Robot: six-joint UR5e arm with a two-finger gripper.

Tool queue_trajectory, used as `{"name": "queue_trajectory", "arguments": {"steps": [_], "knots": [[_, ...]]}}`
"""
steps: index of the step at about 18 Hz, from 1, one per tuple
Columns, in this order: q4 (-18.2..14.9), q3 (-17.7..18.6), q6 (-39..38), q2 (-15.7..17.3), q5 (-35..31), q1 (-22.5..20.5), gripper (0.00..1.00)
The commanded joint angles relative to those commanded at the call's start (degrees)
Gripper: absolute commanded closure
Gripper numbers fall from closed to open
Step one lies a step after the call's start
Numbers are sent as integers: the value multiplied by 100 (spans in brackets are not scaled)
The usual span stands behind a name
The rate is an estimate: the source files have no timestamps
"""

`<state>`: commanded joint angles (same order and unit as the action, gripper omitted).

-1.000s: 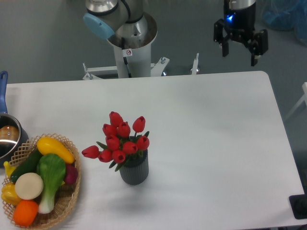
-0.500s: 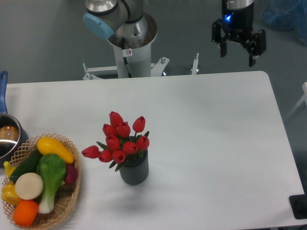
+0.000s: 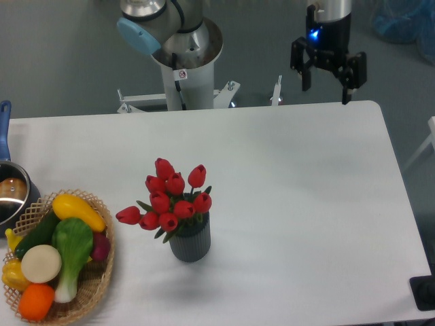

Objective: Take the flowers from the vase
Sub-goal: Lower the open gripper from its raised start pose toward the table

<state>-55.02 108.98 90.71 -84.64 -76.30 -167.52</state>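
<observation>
The gripper [image 3: 325, 85] is being shifted leftward along the far edge of the counter [image 3: 299, 204]: over the last second it has been carried from a spot nearer the far right corner to one somewhat further in, with its height little changed. Its two fingers are being held wide apart, and nothing is being carried between them. A blue light is being shown on the gripper body.

This shift is being read as the opening of the approach. The gripper is being kept well apart from the flowers [image 3: 170, 198], so most of the travel, the descent and the closing are judged to be not yet done.

The flowers, red tulip buds with dark green leaves, are being held upright in the vase [image 3: 191, 240], which is standing near the middle of the counter, toward its front left part. One bud is being let droop out to the left, beyond the rim of the vase. Neither has been disturbed during the last second.

At the front left, toy vegetables are being held in a wicker basket [image 3: 95, 282], and a metal pot [image 3: 10, 193] with a blue handle is being cut off by the left edge.

As for writing, only a small round red-and-white sticker [image 3: 181, 74] is being seen on the robot base [image 3: 187, 61]; its symbol is too small to be read. No brand or label is being made out elsewhere.
</observation>
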Motion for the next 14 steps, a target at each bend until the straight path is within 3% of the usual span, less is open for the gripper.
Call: {"name": "queue_trajectory", "arguments": {"steps": [8, 11, 14], "knots": [[44, 140, -167, -220, 18, 70, 0], [62, 211, -422, -246, 79, 280, 0], [219, 229, -588, -316, 929, 334, 0]]}}
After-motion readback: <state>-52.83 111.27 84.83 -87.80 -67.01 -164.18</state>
